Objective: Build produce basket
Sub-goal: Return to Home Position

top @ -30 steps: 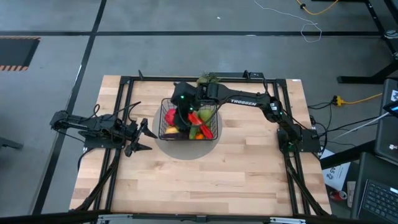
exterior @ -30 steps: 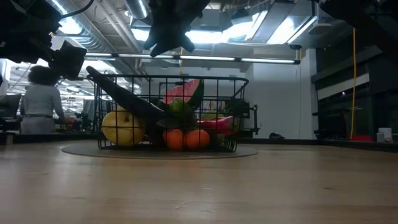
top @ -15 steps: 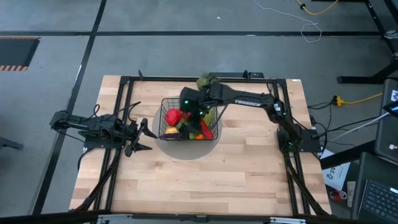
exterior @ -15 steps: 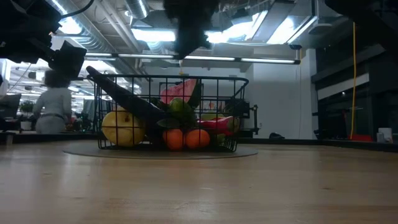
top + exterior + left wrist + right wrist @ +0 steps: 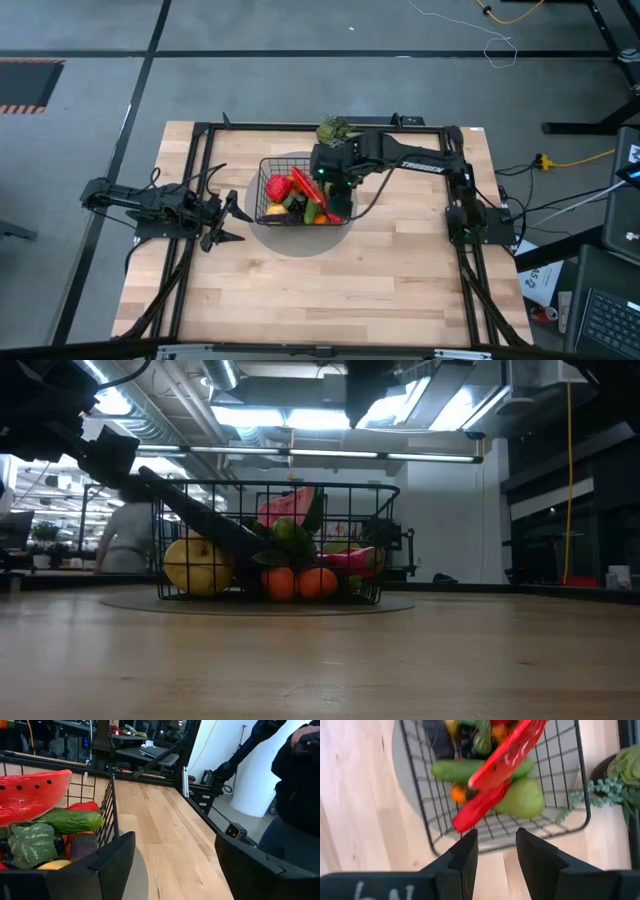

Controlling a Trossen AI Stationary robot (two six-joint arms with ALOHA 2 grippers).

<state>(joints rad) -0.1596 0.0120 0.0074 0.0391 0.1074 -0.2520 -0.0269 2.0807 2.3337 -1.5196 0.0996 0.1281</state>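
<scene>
The black wire basket (image 5: 258,195) stands on a flat grey round mat (image 5: 300,243) at the table's middle far part. It holds produce: a red watermelon slice (image 5: 507,752), a green cucumber (image 5: 465,770), a green pear (image 5: 520,797), a red chili (image 5: 480,805), a yellow pear (image 5: 197,565) and orange clusters (image 5: 300,582). My right gripper (image 5: 497,850) hangs above the basket's right side (image 5: 325,180), pointing down, open by a narrow gap and empty. My left gripper (image 5: 238,217) waits well above the table, left of the basket, open wide and empty.
A leafy green bunch (image 5: 333,128) in a dark pot sits just beyond the basket's far right corner and shows in the right wrist view (image 5: 620,775). Bare wood lies near and to the right of the mat. A person (image 5: 125,540) walks in the room behind.
My right gripper has moved from above the basket's left middle toward the table's right edge, rising a little, and now hangs over the basket's right side. The produce beneath it has come into view. The basket and its contents have stayed put.
</scene>
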